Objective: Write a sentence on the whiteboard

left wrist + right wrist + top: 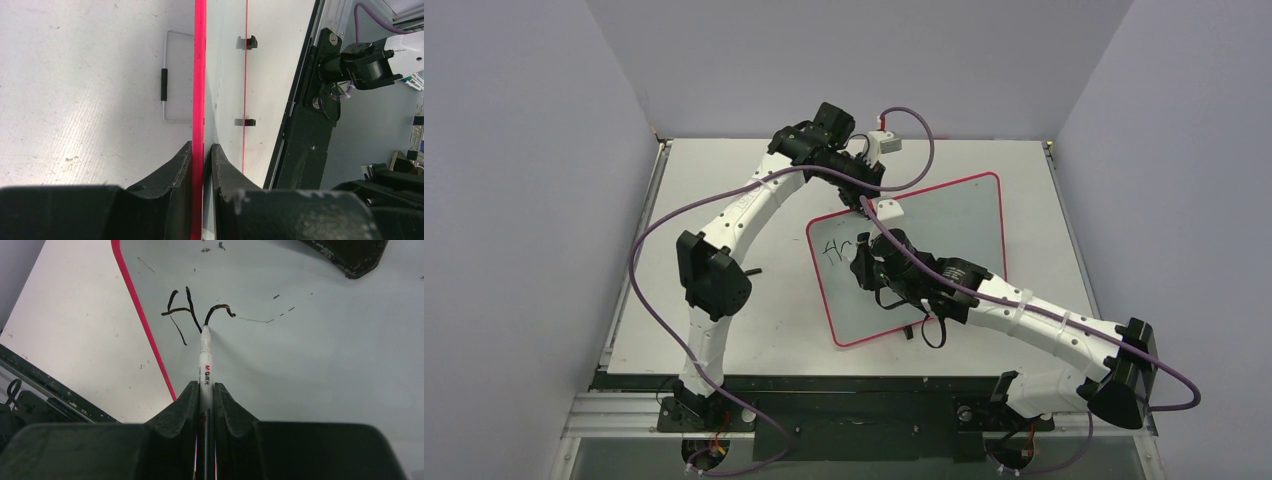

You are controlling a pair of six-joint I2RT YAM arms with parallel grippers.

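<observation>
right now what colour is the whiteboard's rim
Red thin rim, best in the left wrist view.

Lab test cell, 3 plain walls [854, 60] (pale lilac), white table [709, 165]

**Surfaces and materials on the table**

The whiteboard [954, 230] has a smooth, slightly glossy white face with a few small dark specks. Its rim [199, 75] looks like shiny red plastic. The sentence [193, 307] is black ink, a little uneven in thickness. The marker [205, 365] has a smooth white plastic barrel with printed letters. The left gripper [201, 147] and the right gripper [205, 385] look like matt black plastic, rough at the edges. The table [784, 320] is matt white, finely textured and scuffed. The cable [664, 220] has a smooth purple sheath.
</observation>
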